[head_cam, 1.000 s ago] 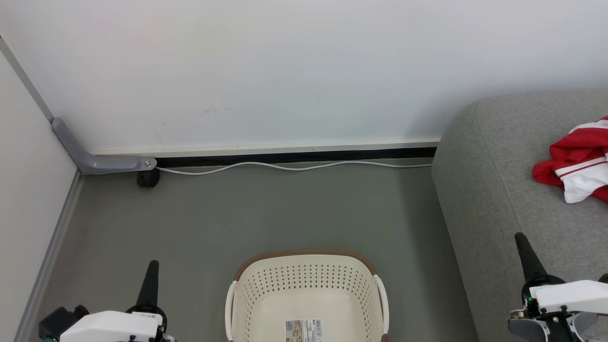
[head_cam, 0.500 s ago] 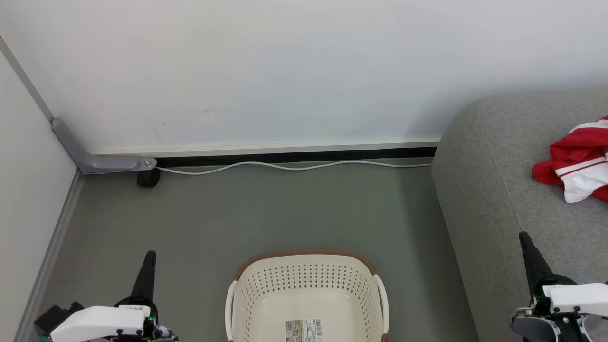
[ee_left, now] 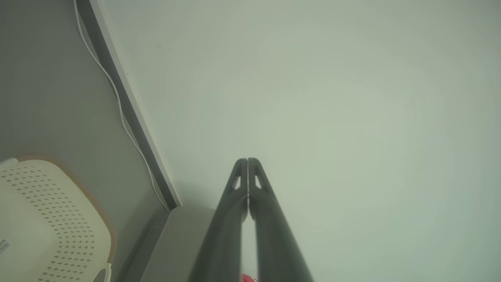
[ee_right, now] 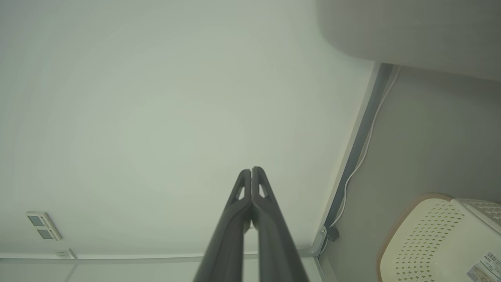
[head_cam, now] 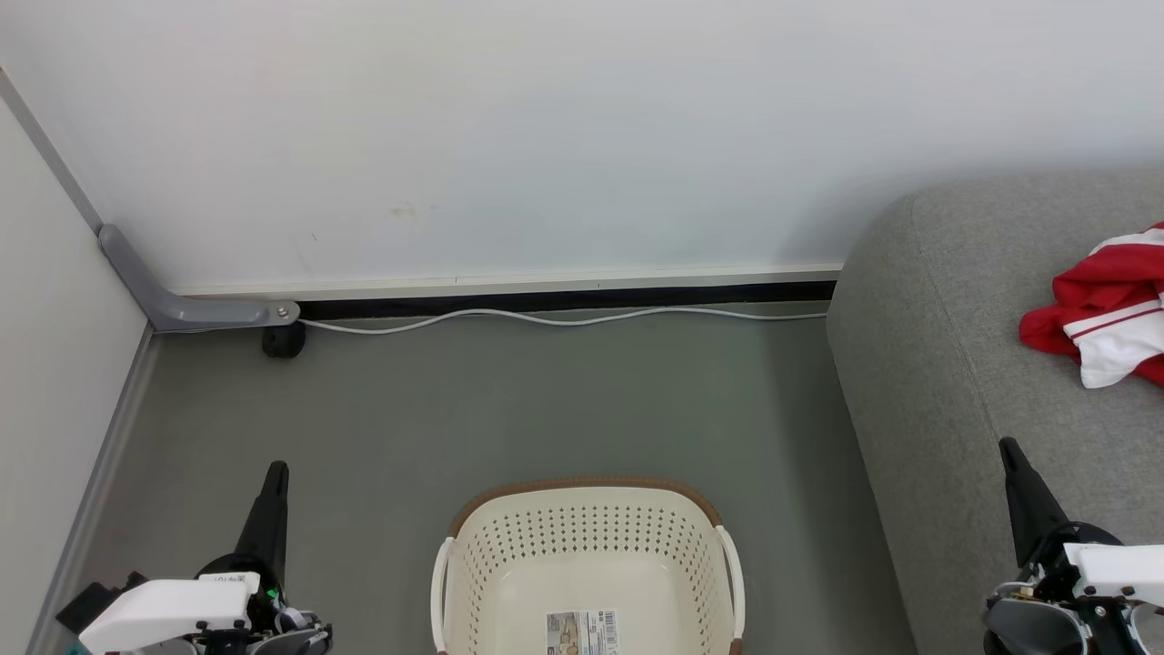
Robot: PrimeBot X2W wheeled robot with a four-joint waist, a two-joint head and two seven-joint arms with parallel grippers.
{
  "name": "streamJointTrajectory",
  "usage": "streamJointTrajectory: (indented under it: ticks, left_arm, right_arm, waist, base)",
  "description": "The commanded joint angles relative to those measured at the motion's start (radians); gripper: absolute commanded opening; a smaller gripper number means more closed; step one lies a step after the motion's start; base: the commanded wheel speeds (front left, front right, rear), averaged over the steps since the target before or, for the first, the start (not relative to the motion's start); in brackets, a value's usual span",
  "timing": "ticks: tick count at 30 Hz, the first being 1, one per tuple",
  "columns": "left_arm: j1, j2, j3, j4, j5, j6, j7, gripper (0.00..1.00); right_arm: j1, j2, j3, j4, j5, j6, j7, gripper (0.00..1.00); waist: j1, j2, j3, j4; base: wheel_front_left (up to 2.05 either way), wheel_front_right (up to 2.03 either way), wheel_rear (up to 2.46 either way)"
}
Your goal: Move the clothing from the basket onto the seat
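The cream basket [head_cam: 589,537] with its brown rim stands on the floor at bottom centre, holding nothing but a paper label [head_cam: 582,631]. Red and white clothing [head_cam: 1100,305] lies bunched on the grey seat [head_cam: 955,382] at the right edge. My left gripper [head_cam: 274,471] is shut and empty, left of the basket, its tips pressed together in the left wrist view [ee_left: 247,160]. My right gripper [head_cam: 1008,448] is shut and empty over the seat's front part, well below the clothing; its tips meet in the right wrist view [ee_right: 251,169]. The basket [ee_left: 47,219] [ee_right: 442,239] also appears in both wrist views.
A white wall with a dark baseboard gap runs across the back, and a white cable [head_cam: 564,317] lies along it. A grey bracket with a black caster [head_cam: 284,340] sits in the left corner. Grey floor [head_cam: 546,409] spreads between wall, basket and seat.
Both grippers have moved: the left one drifted left with its tip rising in the picture, the right one slid right and slightly up. Basket and clothing have not moved.
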Motion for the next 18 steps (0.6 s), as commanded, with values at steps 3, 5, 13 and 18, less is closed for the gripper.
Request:
streamJointTrajectory:
  ticks: [3, 5, 13, 18]
  left_arm:
    - [-0.059, 0.014, 0.040, -0.032, -0.049, -0.016, 0.015, 0.00]
    - [-0.059, 0.014, 0.040, -0.032, -0.049, -0.016, 0.015, 0.00]
    - [-0.058, 0.014, 0.040, -0.032, -0.049, -0.016, 0.015, 0.00]
    - [-0.058, 0.014, 0.040, -0.032, -0.049, -0.016, 0.015, 0.00]
  right_arm:
    - [-0.016, -0.004, 0.009, -0.042, 0.045, 0.002, 0.020, 0.00]
    - [-0.016, -0.004, 0.009, -0.042, 0.045, 0.002, 0.020, 0.00]
    - [-0.016, -0.004, 0.009, -0.042, 0.045, 0.002, 0.020, 0.00]
    - [-0.016, -0.004, 0.009, -0.042, 0.045, 0.002, 0.020, 0.00]
  waist:
    - [0.0000, -0.0001, 0.000, 0.000]
    - [0.0000, -0.0001, 0.000, 0.000]
    - [0.0000, -0.0001, 0.000, 0.000]
    - [0.0000, -0.0001, 0.000, 0.000]
  base:
    - [0.00, 0.00, 0.00]
    - [0.00, 0.00, 0.00]
    - [0.00, 0.00, 0.00]
    - [0.00, 0.00, 0.00]
